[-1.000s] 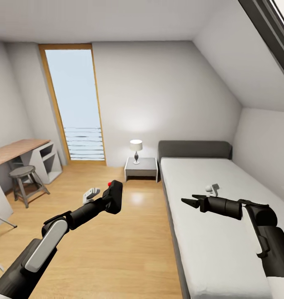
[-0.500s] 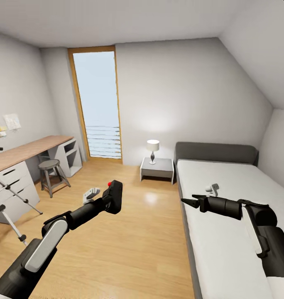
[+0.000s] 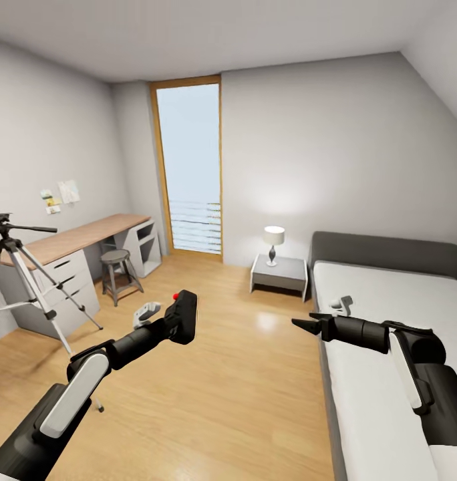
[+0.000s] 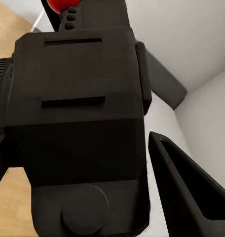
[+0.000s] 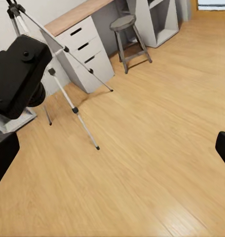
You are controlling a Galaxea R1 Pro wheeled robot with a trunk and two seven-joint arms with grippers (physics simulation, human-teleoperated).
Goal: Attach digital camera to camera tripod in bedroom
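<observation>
My left gripper point(image 3: 174, 325) is shut on the digital camera point(image 3: 182, 315), a small black box with a red button on top, held out over the wood floor. Close up in the left wrist view, the camera's body point(image 4: 78, 123) sits against one dark finger point(image 4: 189, 190). The right wrist view shows the camera point(image 5: 18, 74) too. The camera tripod point(image 3: 15, 280) stands at the far left beside the desk, silver legs spread and black pan handle pointing right; its legs point(image 5: 68, 94) are in the right wrist view. My right gripper point(image 3: 306, 325) hangs open and holds nothing, beside the bed.
A wood-topped desk point(image 3: 88, 235) with white drawers runs along the left wall, a grey stool point(image 3: 118, 270) in front of it. The tall wood-framed window point(image 3: 192, 167) is at the back. A nightstand point(image 3: 278, 272) with a lamp and the grey bed point(image 3: 389, 300) are on the right.
The whole view has swung to the left: the bed and window slid right and the tripod came fully into sight. Both arms hold the same pose, the camera still gripped.
</observation>
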